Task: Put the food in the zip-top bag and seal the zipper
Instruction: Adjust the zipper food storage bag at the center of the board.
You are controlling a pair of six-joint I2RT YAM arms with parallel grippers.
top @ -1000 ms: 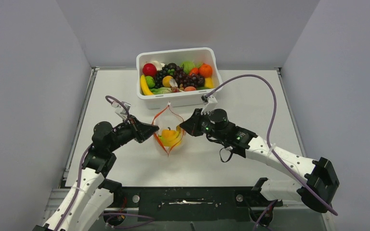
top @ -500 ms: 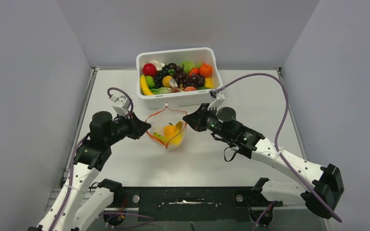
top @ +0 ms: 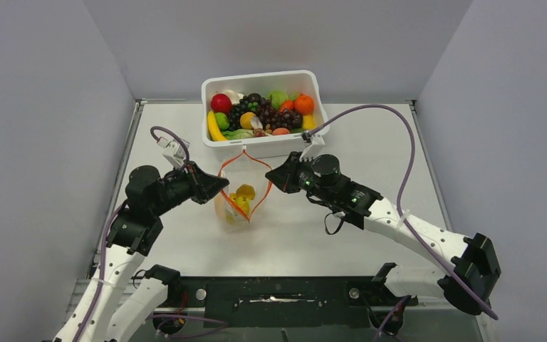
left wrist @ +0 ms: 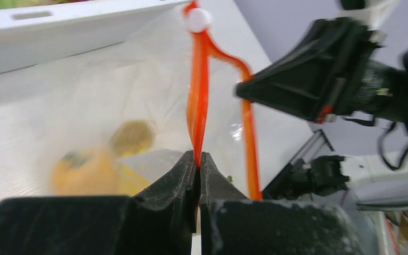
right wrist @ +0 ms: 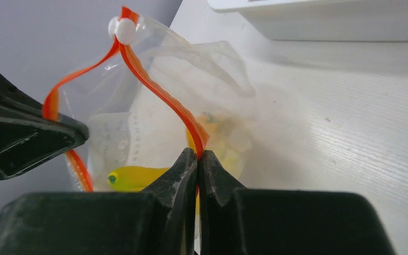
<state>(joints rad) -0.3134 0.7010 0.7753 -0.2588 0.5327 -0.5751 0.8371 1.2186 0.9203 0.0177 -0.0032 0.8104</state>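
The clear zip-top bag (top: 231, 214) hangs between my two grippers in front of the tub, mouth up and held open. Its orange-red zipper (top: 233, 162) forms a loop with a white slider at the far end (left wrist: 197, 20). My left gripper (top: 225, 187) is shut on the left zipper strip (left wrist: 198, 106). My right gripper (top: 269, 179) is shut on the right zipper strip (right wrist: 159, 93). Yellow and orange food (top: 243, 194) lies inside the bag: a banana (right wrist: 133, 178) and an orange-yellow piece (left wrist: 79, 172), which is blurred.
The white tub (top: 260, 148) stands just behind the bag, filled with several more toy fruits such as grapes (top: 263, 114), a red apple (top: 221, 102) and an orange (top: 303, 104). Its wall shows in both wrist views (left wrist: 58, 32) (right wrist: 324, 21). Grey walls enclose the table.
Both grippers kept their hold on the zipper strips. The mouth spread wider, then narrowed slightly. The bag rose slightly with the grippers.
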